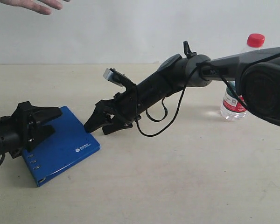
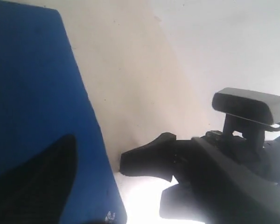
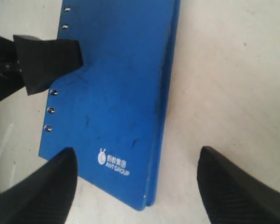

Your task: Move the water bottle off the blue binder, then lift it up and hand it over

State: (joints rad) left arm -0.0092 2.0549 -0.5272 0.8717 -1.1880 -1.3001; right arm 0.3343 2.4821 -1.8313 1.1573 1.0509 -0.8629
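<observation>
So, my left pincer (image 1: 55,122): jaws spread wide with nothing held between them. It sits low at the left of the scene, by the spine edge of the blue binder (image 1: 65,144).
One left finger (image 3: 51,58): lies over the binder's spine edge. I cannot tell whether it touches the cover.
My right pincer (image 1: 95,128): also wide open and holding nothing. It points down and to the left, with its tips just beside the binder's right corner.
Right fingers (image 3: 224,186): they stand on either side of that corner, one over the cover and one over the bare table (image 1: 177,186).
Blue binder: lies flat and closed on the table at the near left, between my two pincers, with nothing standing on it.
White logo (image 3: 113,161): sits on the cover near the corner under my right pincer.
Rivets (image 3: 50,109): small metal ones in a row along the spine edge.
Water bottle (image 1: 233,105): upright on the table at the far right, off the binder and well apart from it and from both pincers. My right arm (image 1: 233,65) hides its middle.
Red cap (image 1: 255,40): shows above that arm.
Person's hand (image 1: 35,4): open and palm down at the far left, right at the picture's upper edge.
</observation>
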